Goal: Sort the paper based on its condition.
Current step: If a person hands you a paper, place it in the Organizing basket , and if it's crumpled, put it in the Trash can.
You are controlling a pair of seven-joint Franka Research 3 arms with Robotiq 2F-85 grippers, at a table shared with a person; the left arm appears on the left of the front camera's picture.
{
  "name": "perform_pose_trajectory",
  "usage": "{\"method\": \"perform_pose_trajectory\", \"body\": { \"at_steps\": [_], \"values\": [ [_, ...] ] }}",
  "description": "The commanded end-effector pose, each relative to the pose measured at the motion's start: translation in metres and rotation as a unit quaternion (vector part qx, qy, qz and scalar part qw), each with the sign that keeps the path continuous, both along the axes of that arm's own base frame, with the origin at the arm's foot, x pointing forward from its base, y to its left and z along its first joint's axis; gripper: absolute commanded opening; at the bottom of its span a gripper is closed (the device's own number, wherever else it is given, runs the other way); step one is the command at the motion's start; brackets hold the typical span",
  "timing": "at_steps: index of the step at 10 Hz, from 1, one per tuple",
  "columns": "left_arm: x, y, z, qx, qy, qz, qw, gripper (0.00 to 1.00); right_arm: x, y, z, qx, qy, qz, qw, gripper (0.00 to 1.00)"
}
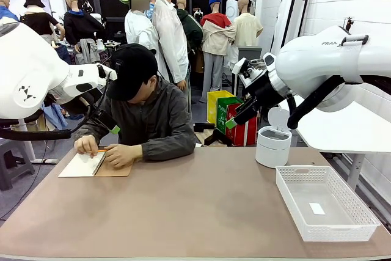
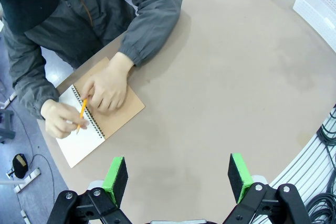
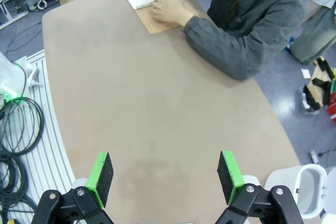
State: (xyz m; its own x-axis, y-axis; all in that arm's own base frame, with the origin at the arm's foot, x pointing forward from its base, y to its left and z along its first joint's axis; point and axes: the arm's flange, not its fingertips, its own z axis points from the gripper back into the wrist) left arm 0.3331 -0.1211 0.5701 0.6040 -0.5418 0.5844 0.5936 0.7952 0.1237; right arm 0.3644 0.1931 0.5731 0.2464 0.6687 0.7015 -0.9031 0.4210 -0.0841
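Overhead, two grippers hang above the table, jaws wide apart and empty: left gripper (image 2: 178, 178), right gripper (image 3: 165, 178). One white sheet, the paper (image 2: 79, 148), lies on one spiral notebook (image 2: 123, 111) at the far left, partly hidden under a person's hand (image 2: 62, 120). It is bound, not loose.
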Motion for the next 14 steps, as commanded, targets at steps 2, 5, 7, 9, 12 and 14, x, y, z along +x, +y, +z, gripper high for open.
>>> {"method": "perform_pose_trajectory", "body": {
  "at_steps": [2, 5, 7, 9, 12, 14],
  "values": [
    [0.0002, 0.0012, 0.0002, 0.001, 0.001, 0.0, 1.0, 1.0, -0.0001, 0.0004, 0.0007, -0.001, 0.0, -0.001, 1.0, 1.0],
    [0.0002, 0.0012, 0.0002, 0.001, 0.001, 0.0, 1.0, 1.0, -0.0001, 0.0004, 0.0007, -0.001, 0.0, -0.001, 1.0, 1.0],
    [0.0002, 0.0012, 0.0002, 0.001, 0.001, 0.0, 1.0, 1.0, -0.0001, 0.0004, 0.0007, -0.001, 0.0, -0.001, 1.0, 1.0],
    [0.0002, 0.0012, 0.0002, 0.001, 0.001, 0.0, 1.0, 1.0, -0.0001, 0.0004, 0.0007, -0.001, 0.0, -0.001, 1.0, 1.0],
    [0.0002, 0.0012, 0.0002, 0.001, 0.001, 0.0, 1.0, 1.0, -0.0001, 0.0004, 0.0007, -0.001, 0.0, -0.001, 1.0, 1.0],
    [0.0002, 0.0012, 0.0002, 0.001, 0.001, 0.0, 1.0, 1.0, -0.0001, 0.0004, 0.0007, -0.001, 0.0, -0.001, 1.0, 1.0]
  ]
}}
